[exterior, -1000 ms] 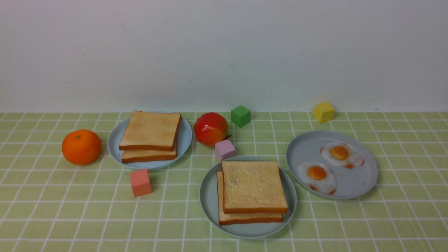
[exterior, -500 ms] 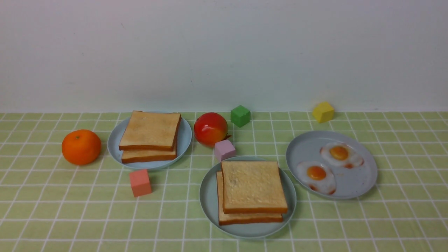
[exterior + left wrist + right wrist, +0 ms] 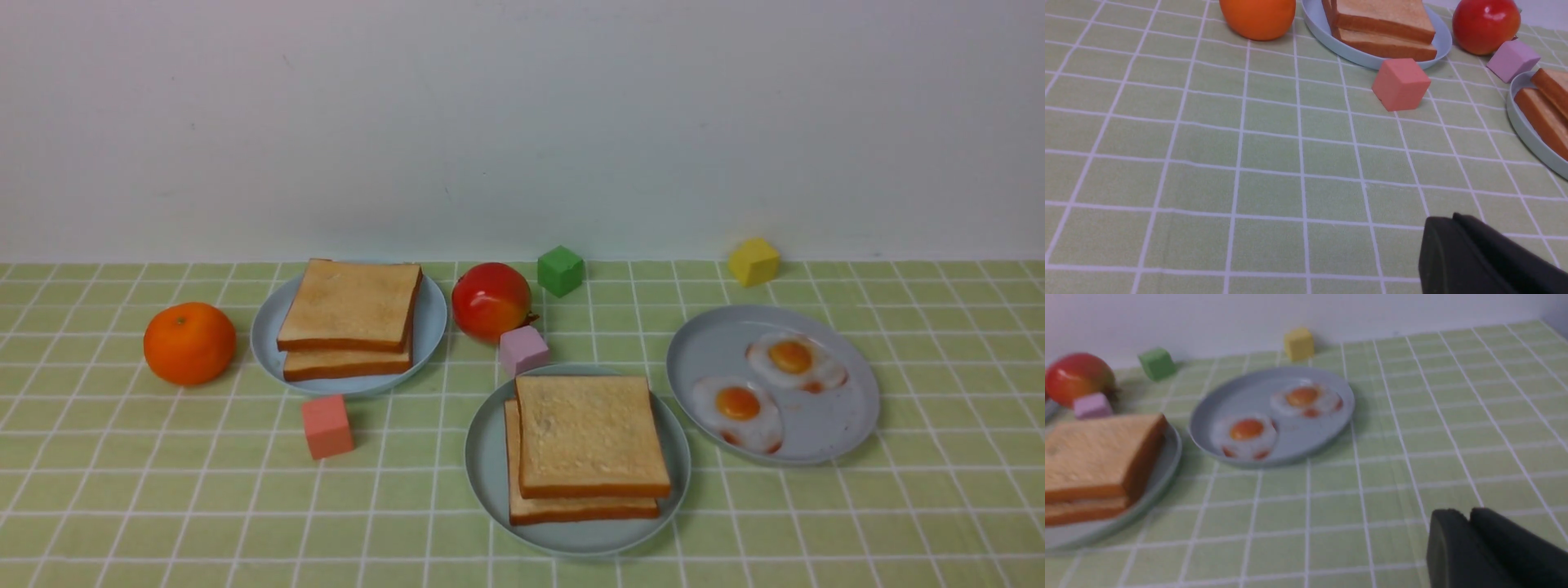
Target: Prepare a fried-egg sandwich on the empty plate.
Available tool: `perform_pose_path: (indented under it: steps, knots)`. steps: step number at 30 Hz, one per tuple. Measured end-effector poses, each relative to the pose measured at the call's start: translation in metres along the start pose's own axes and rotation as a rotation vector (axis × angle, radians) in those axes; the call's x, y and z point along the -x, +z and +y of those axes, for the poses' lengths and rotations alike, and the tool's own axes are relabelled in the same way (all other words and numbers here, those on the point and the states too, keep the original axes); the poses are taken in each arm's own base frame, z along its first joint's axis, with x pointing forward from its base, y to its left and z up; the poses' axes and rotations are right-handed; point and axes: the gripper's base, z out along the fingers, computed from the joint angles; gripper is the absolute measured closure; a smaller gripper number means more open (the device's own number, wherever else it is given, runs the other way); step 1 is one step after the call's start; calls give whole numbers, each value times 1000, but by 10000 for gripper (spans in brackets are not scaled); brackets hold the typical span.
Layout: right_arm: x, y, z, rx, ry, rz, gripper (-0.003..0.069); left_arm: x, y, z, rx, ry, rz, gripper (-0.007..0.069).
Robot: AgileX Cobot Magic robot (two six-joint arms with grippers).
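Two toast slices (image 3: pixel 586 433) lie stacked on the pale mint-green plate (image 3: pixel 483 461) at the front centre; no egg shows between them. Two fried eggs (image 3: pixel 739 404) (image 3: pixel 792 357) rest on a greyer plate (image 3: pixel 702 343) to the right. Another toast pair (image 3: pixel 351 304) sits on the plate (image 3: pixel 430 327) at the back left. Neither arm shows in the front view. My left gripper (image 3: pixel 1453 217) hovers over bare cloth, fingers pressed together, holding nothing. My right gripper (image 3: pixel 1468 512) hangs near the egg plate (image 3: pixel 1208 416), fingers slightly apart.
An orange (image 3: pixel 189 343) sits at the far left and a red fruit (image 3: pixel 491 300) behind the centre plate. Small cubes are scattered about: salmon (image 3: pixel 327 425), lilac (image 3: pixel 523 349), green (image 3: pixel 561 270), yellow (image 3: pixel 754 260). A wall closes off the back.
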Motion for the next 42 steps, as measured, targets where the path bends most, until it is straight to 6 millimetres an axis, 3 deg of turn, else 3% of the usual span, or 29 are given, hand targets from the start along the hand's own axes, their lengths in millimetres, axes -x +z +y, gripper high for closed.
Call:
perform_pose_path:
  steps: [42]
  knots:
    - [-4,3,-3,-46,-14,-23,533,0,0,0,0,1,0,567]
